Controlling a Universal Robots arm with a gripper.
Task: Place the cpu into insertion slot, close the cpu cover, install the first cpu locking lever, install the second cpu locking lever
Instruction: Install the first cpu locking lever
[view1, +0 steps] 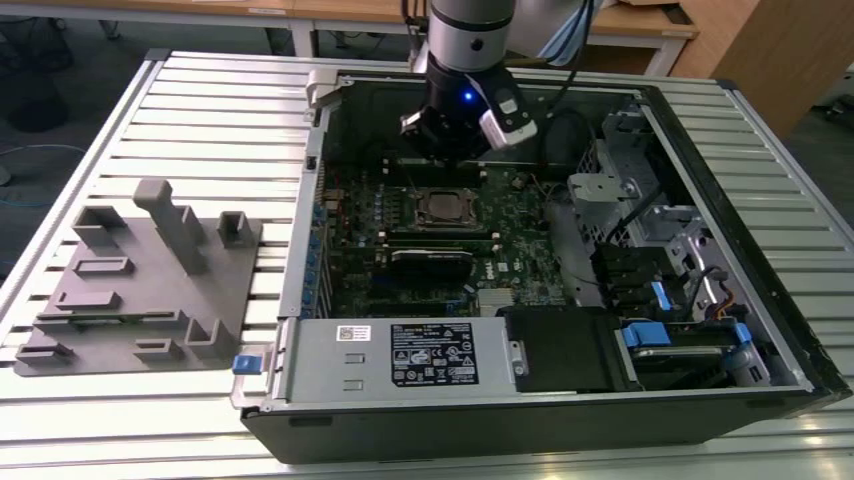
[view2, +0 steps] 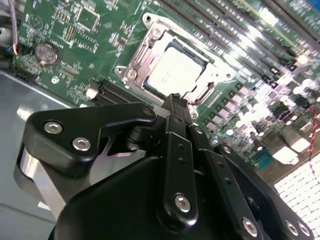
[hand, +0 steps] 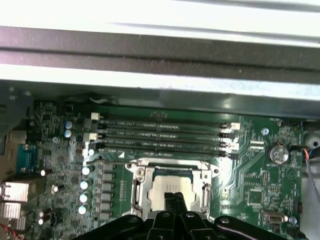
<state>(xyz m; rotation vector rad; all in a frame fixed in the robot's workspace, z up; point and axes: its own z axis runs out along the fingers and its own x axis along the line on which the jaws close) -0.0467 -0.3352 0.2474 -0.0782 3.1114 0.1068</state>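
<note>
The cpu (view2: 172, 75), a flat silver-grey square, lies in the insertion slot (view1: 445, 207) on the green board inside the open computer case. The cpu cover (view2: 145, 57), a silvery frame with a cut-out centre, lies flat around it. Both wrist views show the chip, which appears in the first one as the cpu (hand: 170, 187). My gripper (view2: 175, 100) hangs just above the socket's edge, its two black fingers pressed together with nothing between them. In the exterior view the gripper (view1: 447, 150) is over the far side of the socket. I cannot make out how the locking levers stand.
Long black memory slots (hand: 160, 132) run beside the socket, next to the case wall (hand: 160, 50). A black card (view1: 430, 262) and the power supply (view1: 400, 355) lie nearer the front. A grey fixture (view1: 140, 280) stands on the slatted table at the exterior view's left.
</note>
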